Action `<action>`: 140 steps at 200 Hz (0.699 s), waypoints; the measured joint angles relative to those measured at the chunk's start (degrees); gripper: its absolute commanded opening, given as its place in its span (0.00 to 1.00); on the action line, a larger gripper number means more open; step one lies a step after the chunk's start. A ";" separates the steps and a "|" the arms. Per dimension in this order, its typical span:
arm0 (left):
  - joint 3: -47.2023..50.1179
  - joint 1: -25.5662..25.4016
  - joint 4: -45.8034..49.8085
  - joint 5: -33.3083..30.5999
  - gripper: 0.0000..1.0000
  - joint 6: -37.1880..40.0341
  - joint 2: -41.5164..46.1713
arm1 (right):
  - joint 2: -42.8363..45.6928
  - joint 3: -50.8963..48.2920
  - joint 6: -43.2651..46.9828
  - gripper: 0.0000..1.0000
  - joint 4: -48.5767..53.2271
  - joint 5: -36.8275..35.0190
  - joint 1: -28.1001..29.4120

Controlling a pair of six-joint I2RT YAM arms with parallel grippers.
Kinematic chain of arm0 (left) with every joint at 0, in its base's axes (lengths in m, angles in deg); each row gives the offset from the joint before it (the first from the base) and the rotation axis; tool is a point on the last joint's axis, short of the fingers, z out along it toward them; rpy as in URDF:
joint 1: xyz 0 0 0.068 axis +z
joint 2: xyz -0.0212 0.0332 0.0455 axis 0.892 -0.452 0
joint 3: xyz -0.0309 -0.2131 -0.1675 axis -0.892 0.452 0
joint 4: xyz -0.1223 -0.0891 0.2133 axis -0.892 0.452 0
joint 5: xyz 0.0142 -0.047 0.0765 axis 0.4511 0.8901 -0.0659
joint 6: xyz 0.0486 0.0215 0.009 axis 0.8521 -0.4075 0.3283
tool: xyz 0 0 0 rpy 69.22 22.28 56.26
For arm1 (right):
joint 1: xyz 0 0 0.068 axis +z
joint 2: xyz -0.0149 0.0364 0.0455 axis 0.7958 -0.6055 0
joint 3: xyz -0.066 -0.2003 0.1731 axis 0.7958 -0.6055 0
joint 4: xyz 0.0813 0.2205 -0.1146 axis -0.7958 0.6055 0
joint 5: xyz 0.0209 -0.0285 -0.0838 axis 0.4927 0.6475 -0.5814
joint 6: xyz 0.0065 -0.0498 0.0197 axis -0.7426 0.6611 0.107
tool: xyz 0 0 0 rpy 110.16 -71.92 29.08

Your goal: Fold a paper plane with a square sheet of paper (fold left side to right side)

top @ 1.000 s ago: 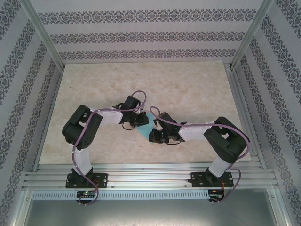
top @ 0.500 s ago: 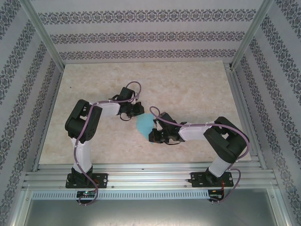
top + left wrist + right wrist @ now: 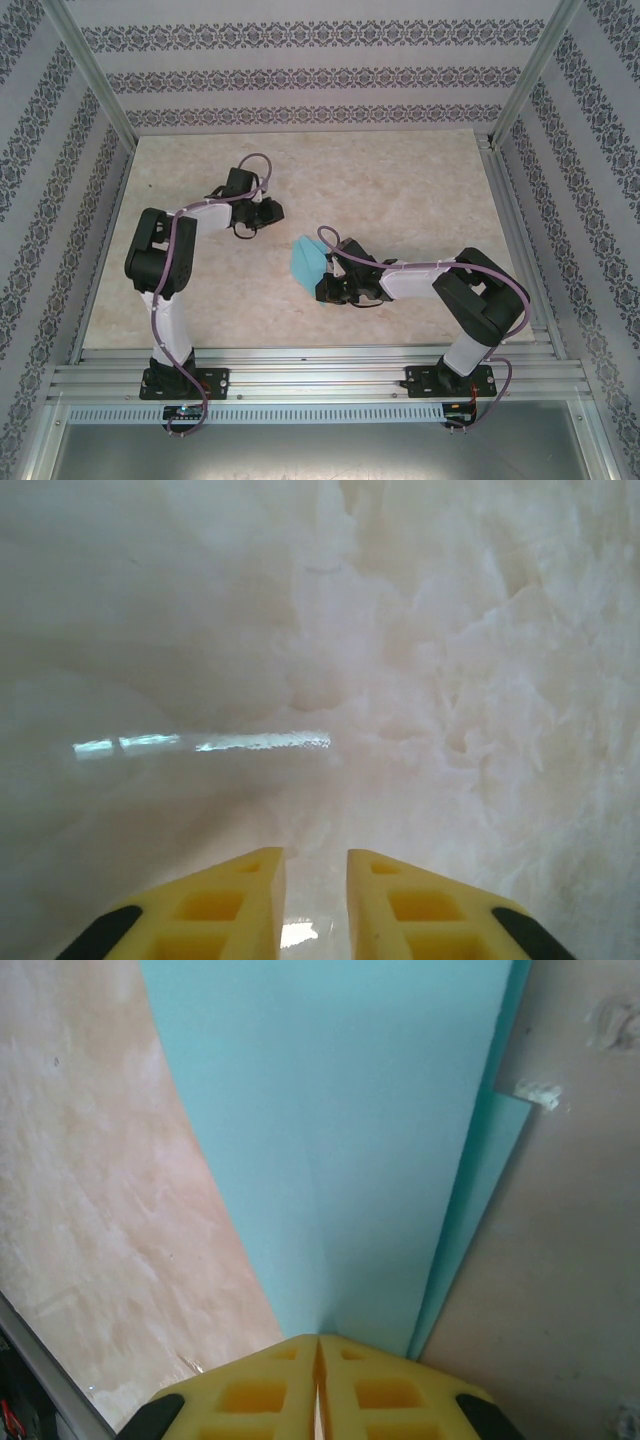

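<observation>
**Item 1: right pincer** (image 3: 318,1345). Yellow fingers (image 3: 250,1390) pressed together, no gap, clamped on near edge of thin turquoise-blue sheet of paper (image 3: 340,1140). In top view, right pincer (image 3: 324,278) near bench ctr, aimed left and away from base. Black wrist and white forearm link trailing back to base at near right.

**Item 2: sheet of paper.** Folded, min. two layers, w/ second layer's edge peeking out along right side in right wrist view. Widening away from fingertips, faint crease up the middle. From above (image 3: 308,262), just left of right wrist. Contact btwn far edge and bench: cannot tell. Well apart from left pincer.

**Item 3: left pincer** (image 3: 315,858). Yellow fingers (image 3: 240,900) slightly apart, narrow gap, nothing btwn them. Poised over bare bench. In top view (image 3: 272,212), left of ctr and farther back than the sheet, black arm bent back to base at near left.

**Item 4: bench** (image 3: 420,180). Cream marbled slab. Bright glare streak (image 3: 200,743) on surface in left wrist view.

**Item 5: surround.** Walls (image 3: 300,75) papered w/ dark floral bands on white, on three sides. Aluminium rails (image 3: 310,380) along near edge, both arm bases bolted on.
</observation>
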 measured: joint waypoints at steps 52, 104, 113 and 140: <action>12.76 0.83 -3.19 2.93 0.43 -1.36 21.68 | 5.88 3.48 3.56 0.29 10.80 -2.38 0.24; 31.82 -4.96 -11.41 5.73 0.49 -11.04 32.39 | 21.24 7.63 8.94 0.35 14.91 -5.88 -8.66; 32.59 -6.80 -12.41 5.86 0.49 -12.28 31.98 | 23.32 7.23 9.35 0.35 14.91 -6.12 -10.78; 31.52 -10.78 -16.52 5.88 0.48 -14.62 27.47 | 27.58 3.43 9.90 0.35 14.56 -6.29 -15.45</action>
